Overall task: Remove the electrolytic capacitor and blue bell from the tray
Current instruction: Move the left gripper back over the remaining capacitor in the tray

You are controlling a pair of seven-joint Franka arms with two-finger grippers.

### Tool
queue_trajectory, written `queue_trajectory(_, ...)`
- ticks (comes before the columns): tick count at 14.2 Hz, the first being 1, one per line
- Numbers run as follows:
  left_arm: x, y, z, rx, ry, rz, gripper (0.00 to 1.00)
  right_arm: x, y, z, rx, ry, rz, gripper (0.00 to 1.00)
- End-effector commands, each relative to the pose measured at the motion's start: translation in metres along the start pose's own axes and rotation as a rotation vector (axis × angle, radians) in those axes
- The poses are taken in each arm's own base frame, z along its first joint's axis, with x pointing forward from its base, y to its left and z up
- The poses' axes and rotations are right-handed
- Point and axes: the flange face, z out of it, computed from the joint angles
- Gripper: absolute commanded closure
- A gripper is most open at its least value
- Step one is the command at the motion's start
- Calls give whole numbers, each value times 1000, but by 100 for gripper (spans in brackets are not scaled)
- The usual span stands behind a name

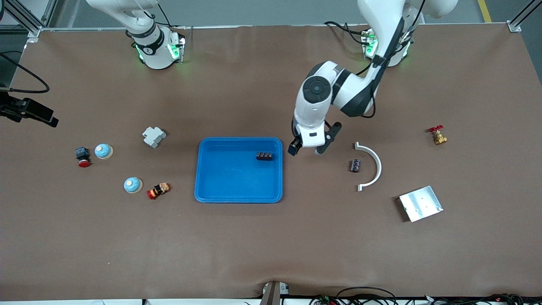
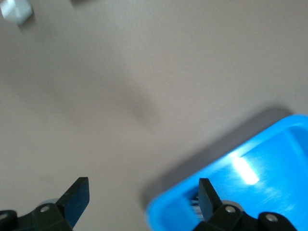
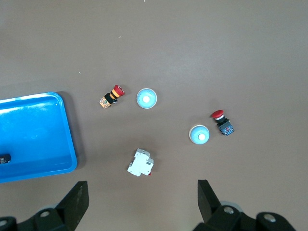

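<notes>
tray [image 1: 228, 178]: big blue one mid-table, nearly empty. Only a small dark block with pale tops [image 1: 264, 156] is left in it, tucked in the corner toward the left arm's end and away from the front camera. Might be the capacitor, too small to say.
left arm: reaches in from its base, so the left gripper [image 1: 308, 147] hangs just off that same tray corner, fingers spread wide with nothing in them. My guess is it's lining up on the dark block.
left wrist view: blurry, mostly shows the tray corner and bare table.
right arm: waiting. Only its base and gripper are in the front view; the right gripper [image 3: 142, 199] sits high over the bells, claw wide apart and empty.
blue bells: two, [image 1: 103, 151] and [image 1: 133, 184], both on the table toward the right arm's end, well clear of the tray, so that part looks done.
small dark part [image 1: 355, 165]: lies on the table inside the white curved piece [image 1: 374, 167], can't identify it either.
</notes>
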Motion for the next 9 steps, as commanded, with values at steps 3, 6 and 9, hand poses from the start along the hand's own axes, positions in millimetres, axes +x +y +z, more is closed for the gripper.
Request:
queue_trajectory(3, -23, 61, 16, -57, -8, -341, 0, -1, -2, -7, 0, 2, 4, 0)
queue_trajectory(6, -24, 63, 30, -46, -3, -441, 0, -2, -5, -6, 1, -1, 1, 0)
queue_trajectory(9, -29, 72, 39, -55, -5, -503, 0, -4, -14, -7, 0, 0, -16, 0)
